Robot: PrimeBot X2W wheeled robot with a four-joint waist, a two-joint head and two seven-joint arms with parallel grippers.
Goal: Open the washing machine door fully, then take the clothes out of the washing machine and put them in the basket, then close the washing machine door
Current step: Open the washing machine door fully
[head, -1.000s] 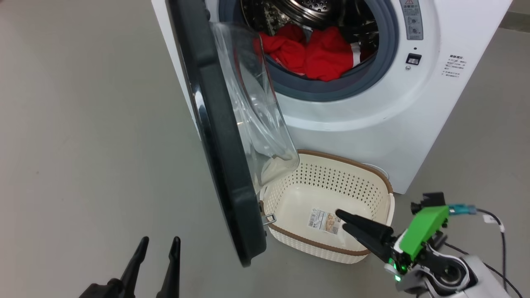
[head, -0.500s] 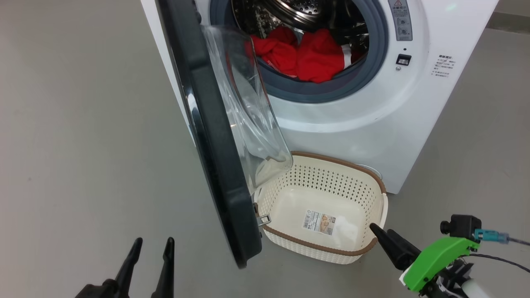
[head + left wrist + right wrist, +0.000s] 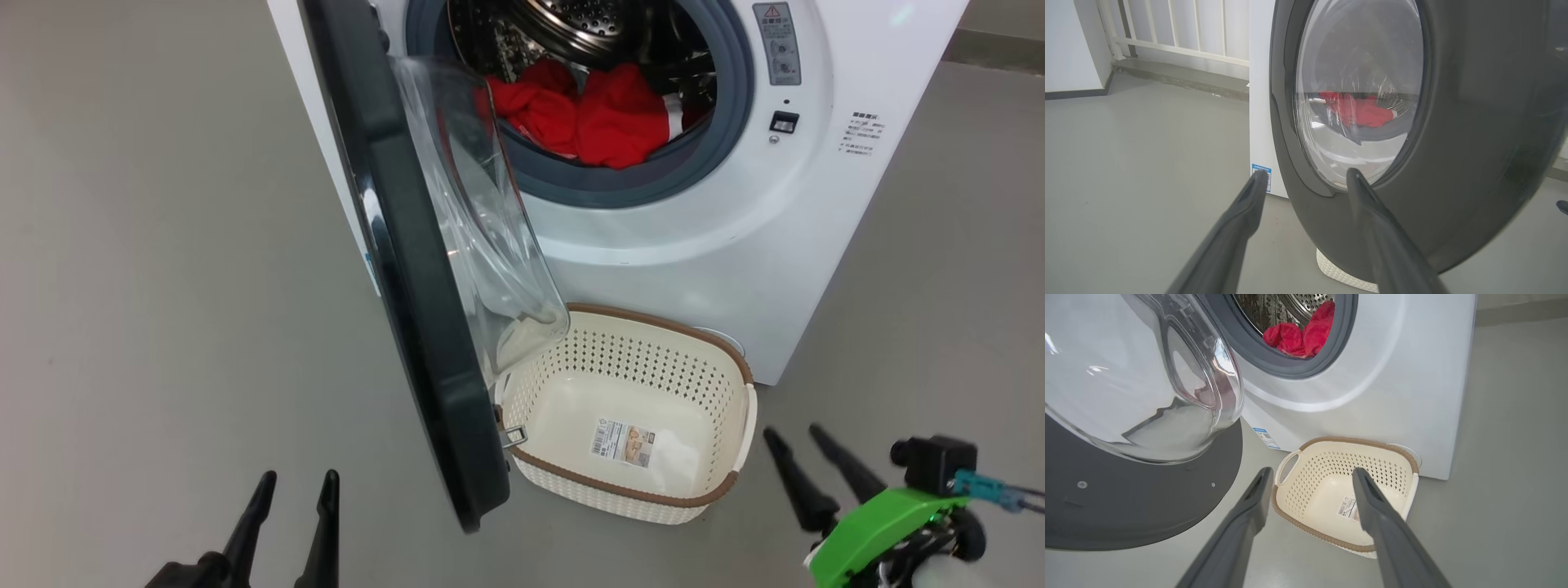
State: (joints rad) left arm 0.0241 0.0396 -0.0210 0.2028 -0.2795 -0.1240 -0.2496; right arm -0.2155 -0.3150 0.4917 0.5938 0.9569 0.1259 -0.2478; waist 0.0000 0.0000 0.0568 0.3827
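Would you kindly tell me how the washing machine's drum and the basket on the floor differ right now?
The drum is shiny steel; the basket is cream plastic with a brown rim. The drum holds the red clothes; the basket holds no clothes, just a label sticker. The drum opens forward, the basket upward. Both have perforated walls.

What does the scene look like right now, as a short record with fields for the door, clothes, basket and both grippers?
Door: washing machine door swung open, its lower edge by the basket's left end
Clothes: red clothes piled inside the washing machine
Basket: basket on the floor before the machine, holding only its label sticker
Left gripper: left gripper open, holding nothing, outside the door
Right gripper: right gripper open, holding nothing, right of the basket
Stage: no clothes moved yet
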